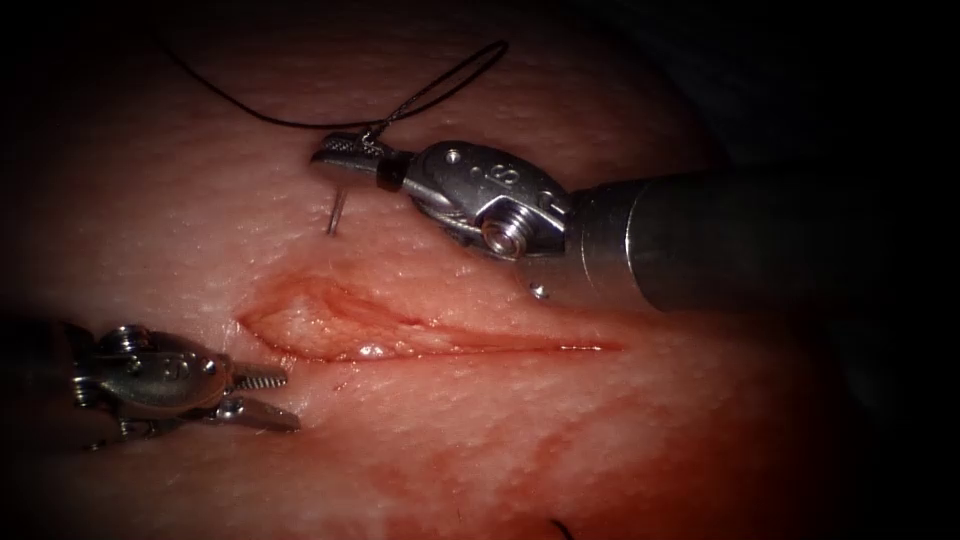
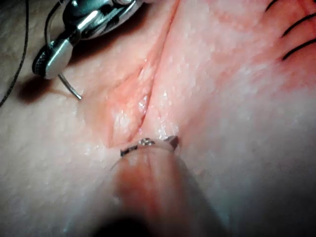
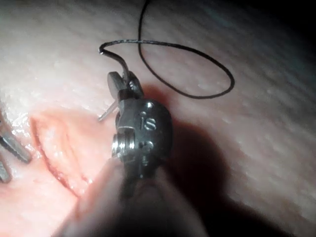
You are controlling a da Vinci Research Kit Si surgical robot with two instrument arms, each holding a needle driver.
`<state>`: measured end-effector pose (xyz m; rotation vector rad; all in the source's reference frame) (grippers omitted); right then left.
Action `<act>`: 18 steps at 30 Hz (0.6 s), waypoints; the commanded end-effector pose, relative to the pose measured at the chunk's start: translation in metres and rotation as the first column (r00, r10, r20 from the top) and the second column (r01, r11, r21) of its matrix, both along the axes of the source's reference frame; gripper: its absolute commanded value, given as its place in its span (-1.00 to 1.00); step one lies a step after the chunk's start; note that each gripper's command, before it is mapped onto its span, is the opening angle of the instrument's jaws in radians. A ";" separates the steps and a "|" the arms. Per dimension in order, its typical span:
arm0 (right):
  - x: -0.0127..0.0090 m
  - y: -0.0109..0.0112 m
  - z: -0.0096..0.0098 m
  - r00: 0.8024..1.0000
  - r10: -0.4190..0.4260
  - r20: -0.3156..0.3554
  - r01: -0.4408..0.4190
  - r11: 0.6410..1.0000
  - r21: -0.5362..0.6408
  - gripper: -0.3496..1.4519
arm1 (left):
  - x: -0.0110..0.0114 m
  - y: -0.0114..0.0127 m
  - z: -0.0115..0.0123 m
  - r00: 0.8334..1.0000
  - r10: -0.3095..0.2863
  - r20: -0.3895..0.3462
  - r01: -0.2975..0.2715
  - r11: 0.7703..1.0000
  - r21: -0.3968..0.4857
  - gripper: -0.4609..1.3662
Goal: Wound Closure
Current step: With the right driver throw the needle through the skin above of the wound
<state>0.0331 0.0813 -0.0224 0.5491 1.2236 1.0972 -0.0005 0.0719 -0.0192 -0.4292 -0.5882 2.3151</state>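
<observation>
Right fingers [image 1: 335, 155] clamp needle [image 1: 336, 214], left fingers [image 1: 262, 395] parted

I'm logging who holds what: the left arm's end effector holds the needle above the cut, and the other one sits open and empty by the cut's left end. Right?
Not quite: the arms are swapped. In the endoscope view the right end effector holds the needle above the cut, near the needle's middle, its point down at the tissue. The left end effector sits open and empty by the cut's left end.
</observation>
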 end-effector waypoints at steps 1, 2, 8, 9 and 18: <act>0.0004 -0.0001 0.0000 1.000 -0.014 -0.009 0.014 1.000 0.025 -1.00 | 0.0000 0.0000 0.0000 1.000 0.000 0.000 0.000 1.000 -0.001 -0.15; 0.0004 -0.0002 0.0000 1.000 -0.014 -0.017 0.015 0.999 0.040 -1.00 | 0.0000 0.0000 0.0000 1.000 0.000 0.000 0.000 1.000 -0.001 -0.15; 0.0007 -0.0009 -0.0001 0.999 -0.011 -0.046 0.017 0.990 0.140 -1.00 | 0.0001 0.0000 0.0000 1.000 0.001 0.000 -0.001 1.000 -0.001 -0.15; 0.0008 -0.0011 -0.0002 0.999 -0.019 -0.050 0.026 0.988 0.154 -1.00 | 0.0001 0.0000 0.0000 1.000 0.001 0.000 -0.001 1.000 -0.001 -0.15; 0.0018 -0.0033 -0.0010 0.994 -0.040 -0.104 0.069 0.956 0.286 -1.00 | 0.0001 0.0000 0.0000 1.000 0.001 0.000 -0.001 1.000 -0.001 -0.15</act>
